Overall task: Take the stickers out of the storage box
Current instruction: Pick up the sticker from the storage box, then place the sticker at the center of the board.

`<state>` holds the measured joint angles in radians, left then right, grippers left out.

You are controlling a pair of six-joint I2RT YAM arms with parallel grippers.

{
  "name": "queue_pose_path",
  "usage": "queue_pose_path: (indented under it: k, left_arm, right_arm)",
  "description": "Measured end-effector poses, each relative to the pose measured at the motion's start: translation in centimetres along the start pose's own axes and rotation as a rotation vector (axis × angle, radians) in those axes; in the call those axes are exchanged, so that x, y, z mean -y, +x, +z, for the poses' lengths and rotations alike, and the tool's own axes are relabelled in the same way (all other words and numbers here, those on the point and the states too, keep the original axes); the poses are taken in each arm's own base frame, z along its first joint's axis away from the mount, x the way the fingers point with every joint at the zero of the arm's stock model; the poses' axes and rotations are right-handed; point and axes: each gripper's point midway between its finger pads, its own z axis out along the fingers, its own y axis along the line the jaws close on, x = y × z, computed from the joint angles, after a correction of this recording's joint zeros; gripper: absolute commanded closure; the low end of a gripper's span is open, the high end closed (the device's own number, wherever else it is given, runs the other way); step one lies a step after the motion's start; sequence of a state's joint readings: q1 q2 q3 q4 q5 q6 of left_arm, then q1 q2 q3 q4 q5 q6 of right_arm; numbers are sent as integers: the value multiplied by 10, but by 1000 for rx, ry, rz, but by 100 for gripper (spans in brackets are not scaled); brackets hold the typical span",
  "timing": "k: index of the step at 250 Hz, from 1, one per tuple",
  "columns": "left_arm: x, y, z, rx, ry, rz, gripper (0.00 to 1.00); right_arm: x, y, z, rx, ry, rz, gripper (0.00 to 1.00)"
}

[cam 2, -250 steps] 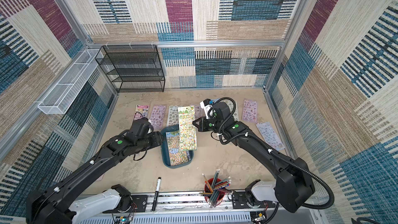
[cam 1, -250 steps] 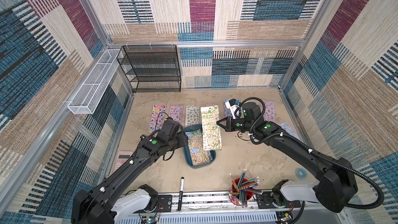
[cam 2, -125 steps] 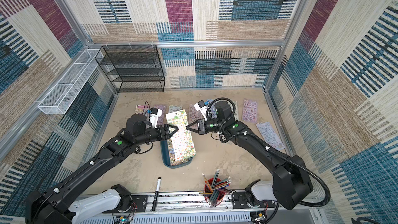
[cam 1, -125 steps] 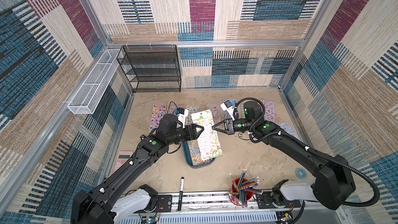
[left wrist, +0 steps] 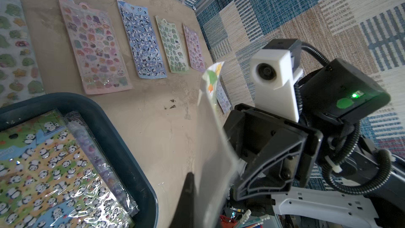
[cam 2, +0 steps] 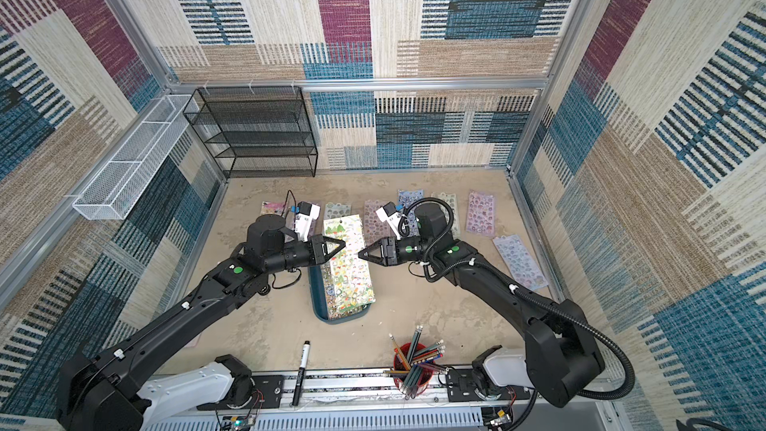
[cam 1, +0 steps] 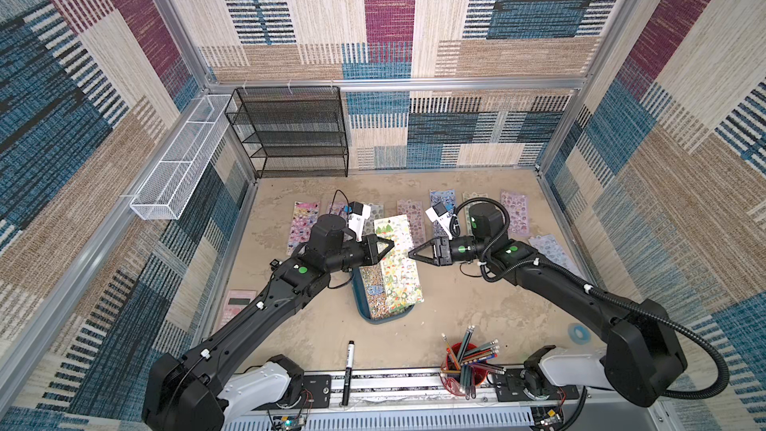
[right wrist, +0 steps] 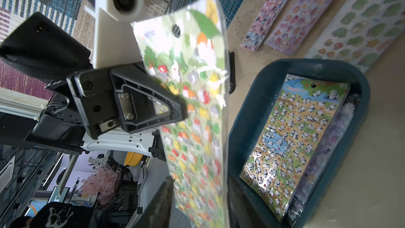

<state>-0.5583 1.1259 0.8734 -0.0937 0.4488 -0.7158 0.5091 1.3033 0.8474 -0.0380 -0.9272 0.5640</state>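
Note:
A multicolour sheet of stickers (cam 1: 398,263) hangs upright over the storage box (cam 1: 385,320), between both arms. My left gripper (cam 1: 389,244) is shut on the sheet's left edge; in the left wrist view one dark finger (left wrist: 188,194) presses its white back. My right gripper (cam 1: 411,254) is at the opposite edge. In the right wrist view its jaws stand apart, open, with the sheet (right wrist: 197,106) loose between them. The teal box (right wrist: 274,69) still holds a panda sheet (right wrist: 295,132) and at least one more under it. Several sheets (cam 1: 304,221) (cam 1: 514,213) lie in a row on the table behind.
A black mesh rack (cam 1: 298,134) stands at the back left, with a white wire basket (cam 1: 182,159) on the left wall. Near the front edge are a black marker (cam 1: 349,371) and a red cup of pencils (cam 1: 460,362). A pink calculator (cam 1: 238,304) lies left, a blue tape roll (cam 1: 579,331) right.
My left arm rose from beside the box to the sheet and closed on its left edge. My right gripper, which held the sheet, has parted its jaws.

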Motion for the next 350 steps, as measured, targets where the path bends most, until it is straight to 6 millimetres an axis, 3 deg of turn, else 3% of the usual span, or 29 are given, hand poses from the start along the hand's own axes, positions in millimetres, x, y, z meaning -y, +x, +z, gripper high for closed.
queue_pose_path:
  k: [42, 68, 85, 109, 116, 124, 148, 170, 205, 236, 281, 320, 350]
  left_arm:
    - [1, -3, 1, 11, 6, -9, 100]
    - [0, -5, 5, 15, 12, -14, 100]
    - [0, -6, 8, 15, 14, -24, 100]
    - [0, -6, 9, 22, 24, -28, 100]
    - [0, -6, 9, 24, 25, -28, 100]
    - [-1, -6, 9, 28, 25, -28, 100]
    - [1, -9, 6, 42, 28, -26, 77]
    - [5, -11, 3, 52, 37, -18, 55]
    - [5, -13, -4, 69, 17, -13, 43]
    - [8, -22, -20, 117, -23, 14, 42]
    - [8, -32, -47, 194, -97, 72, 41]
    - [-3, -25, -52, 186, -147, 99, 41]
    - [-15, -16, -50, 166, -177, 92, 40]
  right_arm:
    - [14, 25, -1, -3, 41, 59, 43]
    - [12, 35, 8, -26, 47, 61, 44]
    - [11, 38, 16, -33, 45, 57, 55]
    - [9, 40, 21, -28, 31, 60, 93]
    - [10, 38, 21, -15, 36, 65, 100]
    - [10, 37, 21, -7, 35, 71, 100]
    - [4, 32, 19, 12, 40, 71, 100]
    - [-1, 12, 14, 54, 94, 29, 100]
    - [-2, -9, 2, 76, 228, -36, 100]
    - [22, -10, -17, 45, 411, -36, 100]
    - [79, 12, -73, -16, 748, 53, 100]
    - [117, 36, -120, -72, 975, 157, 100]
    - [148, 58, -144, -134, 1089, 282, 100]
